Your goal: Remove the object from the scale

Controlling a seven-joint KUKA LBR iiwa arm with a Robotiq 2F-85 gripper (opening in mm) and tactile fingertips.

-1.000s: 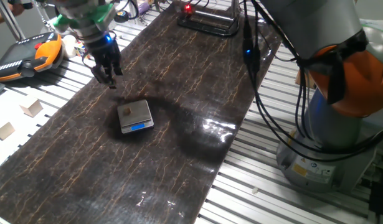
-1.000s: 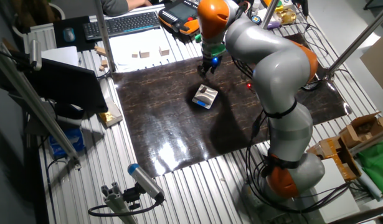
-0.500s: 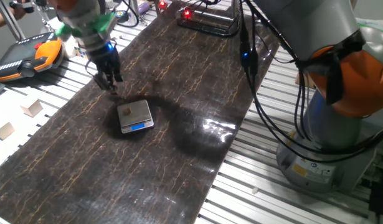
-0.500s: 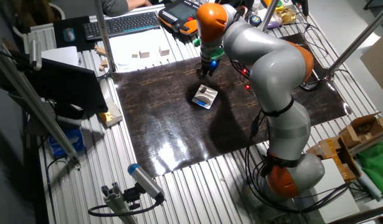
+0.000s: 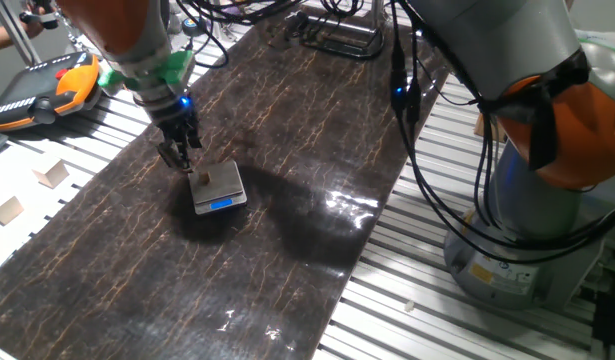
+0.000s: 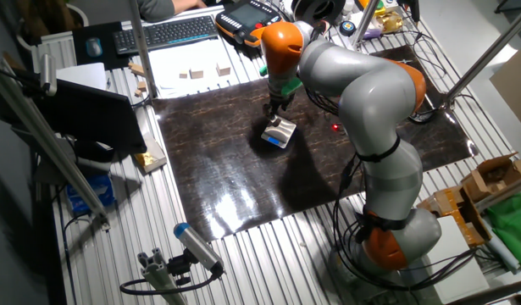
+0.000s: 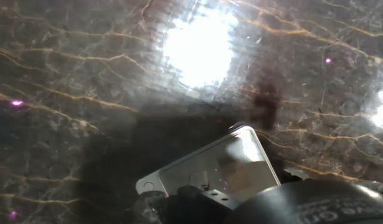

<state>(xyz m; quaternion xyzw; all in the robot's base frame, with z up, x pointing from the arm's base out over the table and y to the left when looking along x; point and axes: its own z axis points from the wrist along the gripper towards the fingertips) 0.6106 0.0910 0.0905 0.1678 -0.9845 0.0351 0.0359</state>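
One fixed view: gripper [image 5: 181,158] is hovering just beside the pocket scale [image 5: 219,187], at its far-left corner; the tiny cube [image 5: 201,180] is sitting on the platform.
Other fixed view: the arm is leaning over the scale; can't tell whether the fingers are parted.
Hand view: scale's platform is showing at the bottom edge, cube faint.
Progress: nothing is lifted yet; grasp and removal remain.

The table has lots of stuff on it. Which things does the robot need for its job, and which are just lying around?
Needed:
- tiny brown cube
- silver scale
- gripper

Just lying around:
- pale wooden blocks
- orange handheld controller
- keyboard
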